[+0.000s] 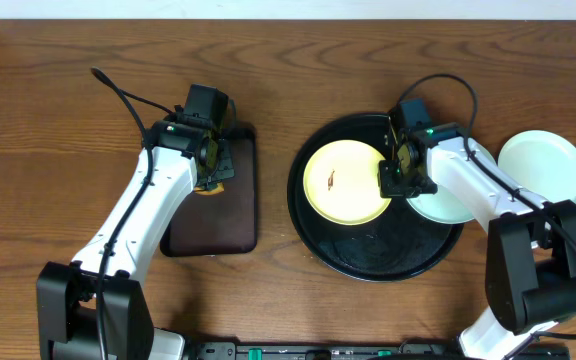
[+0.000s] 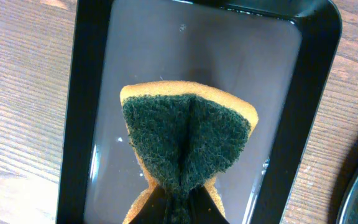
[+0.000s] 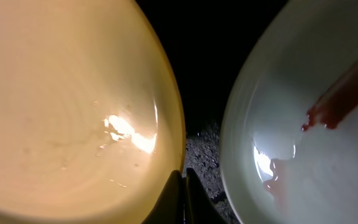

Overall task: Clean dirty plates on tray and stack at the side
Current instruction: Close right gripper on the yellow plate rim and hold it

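Note:
A pale yellow plate (image 1: 346,182) with a small brown smear lies on the left of the round black tray (image 1: 378,258). A mint-white plate (image 1: 446,205) lies at the tray's right edge, partly under my right arm. Another mint-white plate (image 1: 543,165) sits on the table to the right of the tray. My right gripper (image 1: 398,175) is shut and low between the two plates on the tray. In the right wrist view its tips (image 3: 182,193) sit at the rim of the yellow plate (image 3: 61,106), beside the mint plate (image 3: 278,81), which has a red smear. My left gripper (image 2: 182,208) is shut on a green-and-yellow sponge (image 2: 188,137).
A smaller dark rectangular tray (image 1: 223,225) lies left of the round tray, with my left gripper (image 1: 211,170) and the sponge above its upper end. Its rim also shows in the left wrist view (image 2: 79,124). The wooden table has its back edge along the top.

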`<state>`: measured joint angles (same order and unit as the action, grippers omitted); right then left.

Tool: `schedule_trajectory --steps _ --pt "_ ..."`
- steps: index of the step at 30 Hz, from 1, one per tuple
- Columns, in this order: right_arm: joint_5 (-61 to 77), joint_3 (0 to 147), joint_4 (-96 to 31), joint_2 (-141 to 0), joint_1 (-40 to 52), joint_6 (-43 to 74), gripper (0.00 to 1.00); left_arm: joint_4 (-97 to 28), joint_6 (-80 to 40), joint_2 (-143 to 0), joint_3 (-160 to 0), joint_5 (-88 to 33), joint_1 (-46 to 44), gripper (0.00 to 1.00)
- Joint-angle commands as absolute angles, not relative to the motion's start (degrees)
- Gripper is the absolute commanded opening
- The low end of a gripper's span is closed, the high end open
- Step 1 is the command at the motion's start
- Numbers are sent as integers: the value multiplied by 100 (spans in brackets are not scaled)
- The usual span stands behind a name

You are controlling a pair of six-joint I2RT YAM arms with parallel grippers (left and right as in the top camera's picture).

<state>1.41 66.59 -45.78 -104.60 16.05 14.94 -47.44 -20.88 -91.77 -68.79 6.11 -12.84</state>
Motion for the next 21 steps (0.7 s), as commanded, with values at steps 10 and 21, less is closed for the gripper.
schedule_trajectory --steps 10,21 --pt "23 6182 -4082 -10471 1658 1653 7 -4751 -2014 -9190 -6845 602 -1260 8" --pt "23 6156 -3966 -10466 1656 1647 1 -4648 -1245 -9188 -6947 320 -1271 8"
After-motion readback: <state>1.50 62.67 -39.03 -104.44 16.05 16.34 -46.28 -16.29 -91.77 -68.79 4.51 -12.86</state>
